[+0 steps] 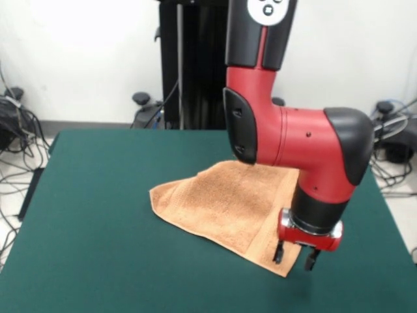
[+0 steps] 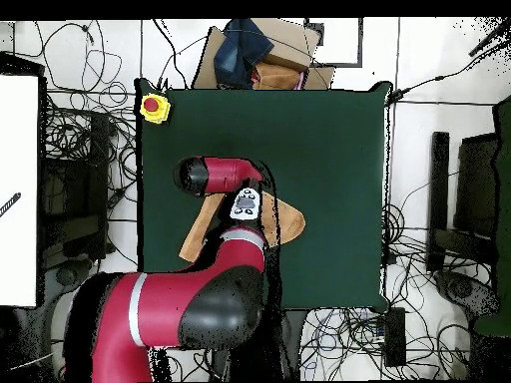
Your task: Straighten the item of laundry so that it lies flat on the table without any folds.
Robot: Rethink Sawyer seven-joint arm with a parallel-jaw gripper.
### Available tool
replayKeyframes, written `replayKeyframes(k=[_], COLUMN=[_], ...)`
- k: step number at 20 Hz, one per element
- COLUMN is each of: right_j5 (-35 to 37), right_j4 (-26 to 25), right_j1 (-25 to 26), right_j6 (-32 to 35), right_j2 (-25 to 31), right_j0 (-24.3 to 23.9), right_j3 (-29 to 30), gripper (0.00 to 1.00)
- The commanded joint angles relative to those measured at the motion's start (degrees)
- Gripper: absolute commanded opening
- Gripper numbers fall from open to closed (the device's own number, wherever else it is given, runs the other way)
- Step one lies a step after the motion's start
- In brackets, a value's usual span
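The peach-orange towel [image 1: 221,202] lies on the dark green table [image 1: 98,195], right of the middle, folded over into a rough triangle with a band stripe along its right edge. My gripper [image 1: 294,257] points straight down over the towel's near right corner. Its fingers are apart and hold nothing. One fingertip [image 1: 279,254] is over the towel's edge and the other is over bare table. I cannot tell whether they touch the cloth. In the overhead view the arm hides the gripper and covers the towel's [image 2: 203,231] middle, so only its two ends show on the table [image 2: 329,150].
A yellow box with a red button [image 2: 154,107] sits at one table corner. A cardboard box with dark cloth [image 2: 257,52] stands just past the table's edge opposite the robot. Cables lie on the floor around the table. The black pedestal [image 1: 195,65] stands behind the table.
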Motion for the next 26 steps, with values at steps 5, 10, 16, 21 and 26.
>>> replayKeyframes(k=[5, 10, 16, 21, 26], right_j5=[-8.4, -8.7, -6.5, -4.8, -6.0], right_j4=[-2.4, -2.6, -1.5, 0.0, 0.9], right_j1=[2.8, 1.8, 2.5, 1.4, 2.0], right_j6=[8.1, 7.0, 6.1, 7.5, 8.9], right_j2=[1.3, 2.3, 3.7, 3.9, 4.3], right_j0=[-3.3, -4.4, -5.6, -4.6, -4.2], right_j3=[6.7, 9.3, 9.5, 10.0, 9.9], gripper=[1.00, 1.00, 1.00, 1.00, 1.00])
